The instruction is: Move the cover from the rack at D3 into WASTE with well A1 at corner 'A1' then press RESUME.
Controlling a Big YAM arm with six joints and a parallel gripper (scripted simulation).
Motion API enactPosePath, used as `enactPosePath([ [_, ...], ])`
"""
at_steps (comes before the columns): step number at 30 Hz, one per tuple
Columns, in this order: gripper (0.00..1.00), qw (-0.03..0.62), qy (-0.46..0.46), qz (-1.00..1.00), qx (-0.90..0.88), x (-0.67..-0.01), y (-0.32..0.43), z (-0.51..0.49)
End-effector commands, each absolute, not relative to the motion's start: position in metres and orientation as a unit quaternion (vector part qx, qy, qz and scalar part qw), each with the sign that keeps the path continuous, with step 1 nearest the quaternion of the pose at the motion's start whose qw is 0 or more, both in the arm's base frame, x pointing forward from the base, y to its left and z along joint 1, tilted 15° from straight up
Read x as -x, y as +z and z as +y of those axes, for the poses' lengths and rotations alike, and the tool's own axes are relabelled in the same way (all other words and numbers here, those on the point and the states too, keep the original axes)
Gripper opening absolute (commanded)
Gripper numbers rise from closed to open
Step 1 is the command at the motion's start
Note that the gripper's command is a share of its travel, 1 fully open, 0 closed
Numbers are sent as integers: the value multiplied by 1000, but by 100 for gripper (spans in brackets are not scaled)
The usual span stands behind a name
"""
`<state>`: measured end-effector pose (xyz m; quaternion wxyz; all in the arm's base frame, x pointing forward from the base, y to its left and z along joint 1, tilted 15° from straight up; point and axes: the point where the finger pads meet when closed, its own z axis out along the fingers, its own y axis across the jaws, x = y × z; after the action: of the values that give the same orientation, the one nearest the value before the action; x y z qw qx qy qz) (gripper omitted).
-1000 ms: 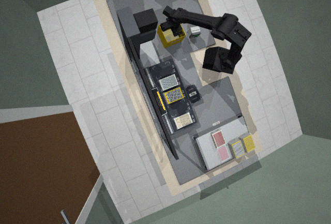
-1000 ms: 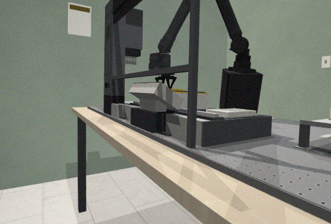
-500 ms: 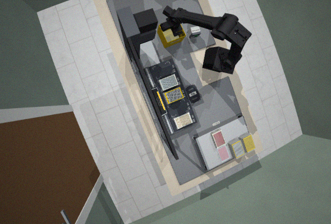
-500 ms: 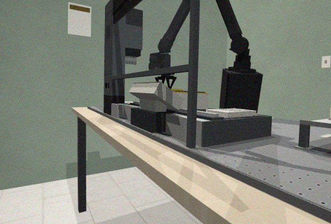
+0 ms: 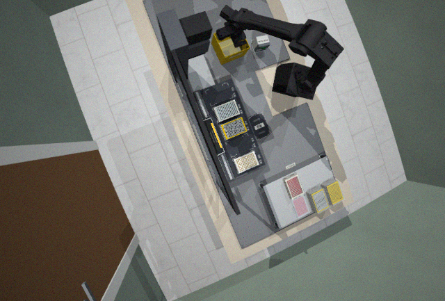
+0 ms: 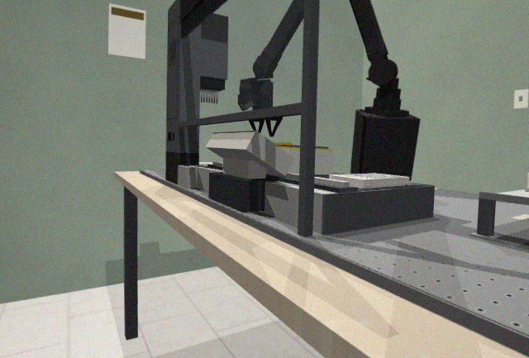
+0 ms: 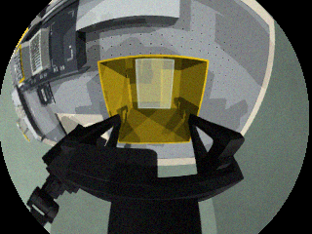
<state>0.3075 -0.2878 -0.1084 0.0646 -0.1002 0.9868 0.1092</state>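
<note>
The yellow waste bin stands at the far end of the table, beside the dark gantry column. In the wrist view the bin opens right below me, and a pale, see-through cover lies inside it, below the rim. My gripper hangs just above the bin with its fingers wide open and nothing between them; it also shows in the wrist view and in the side view. The yellow-framed tip rack sits on the deck's middle position with its dark tip field uncovered.
A white reservoir and a cream plate sit on the deck either side of the rack. A small white key box stands right of the bin. A dark spare nest lies beside the deck. The shelf holds coloured labware.
</note>
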Motion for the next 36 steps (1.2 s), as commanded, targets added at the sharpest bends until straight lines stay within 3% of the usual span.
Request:
enactPosePath([
  [1,100,83,86,987,104,-321,-82,-314],
  [36,100,83,83,988,104,-314,-30,-327],
])
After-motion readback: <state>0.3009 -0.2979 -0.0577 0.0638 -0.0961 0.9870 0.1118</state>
